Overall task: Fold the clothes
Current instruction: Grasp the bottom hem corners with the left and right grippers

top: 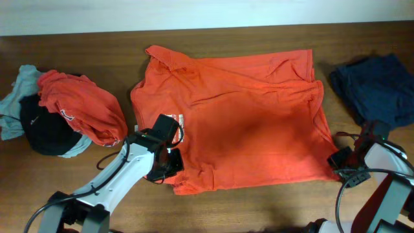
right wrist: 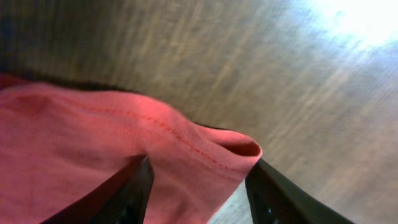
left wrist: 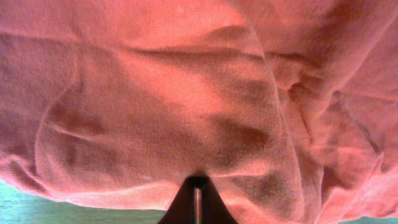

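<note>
A large orange-red T-shirt (top: 246, 123) lies spread flat on the wooden table (top: 259, 207), one of the clothes here. My left gripper (top: 169, 162) sits at its lower left edge. In the left wrist view the gripper (left wrist: 198, 182) is shut, its tips pinching a fold of the T-shirt (left wrist: 186, 93), which fills the view. My right gripper (top: 337, 162) is at the shirt's lower right corner. In the right wrist view the gripper (right wrist: 199, 186) stands open, with the stitched hem (right wrist: 205, 146) bunched between the two fingers.
A pile of clothes lies at the left: a red garment (top: 81, 103) on top of a black one (top: 42, 126) and a grey-green one (top: 19, 87). A navy garment (top: 378, 84) lies at the right edge. Bare wood runs along the front.
</note>
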